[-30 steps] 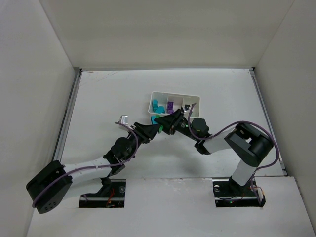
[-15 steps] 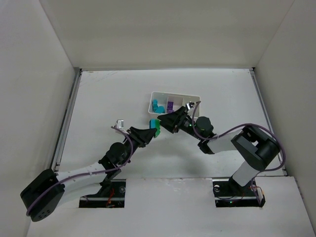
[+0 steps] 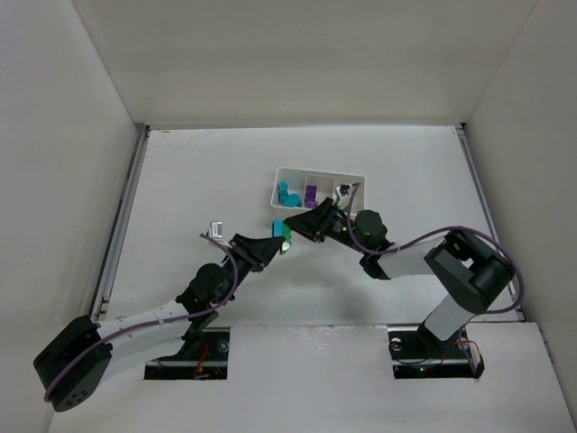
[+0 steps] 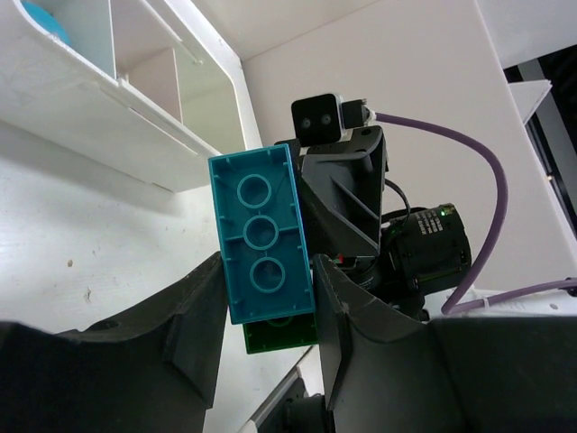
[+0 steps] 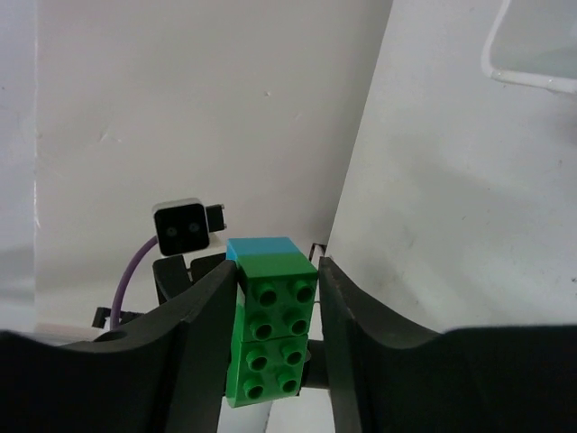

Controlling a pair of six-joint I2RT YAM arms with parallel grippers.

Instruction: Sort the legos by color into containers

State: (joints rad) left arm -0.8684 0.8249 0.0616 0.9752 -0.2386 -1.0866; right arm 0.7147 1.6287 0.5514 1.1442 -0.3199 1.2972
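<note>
A: And the left hand [image 4: 268, 275]?
B: Clamped on a teal brick [image 4: 260, 239], hollow underside showing. The right hand [image 5: 277, 271] squeezes the green brick [image 5: 270, 334] apparently stuck to it, over the desk [image 3: 198, 180].
A: Nearby?
B: A white tray [image 3: 320, 171] just beyond; cyan legos [image 3: 288, 194] left compartment, purple legos [image 3: 311, 192] middle.

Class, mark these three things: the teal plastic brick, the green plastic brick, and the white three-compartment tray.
teal plastic brick [image 4: 261, 239], left wrist view, middle ring
green plastic brick [image 5: 270, 311], right wrist view, studded face
white three-compartment tray [image 3: 325, 171], top view, far rim
</note>
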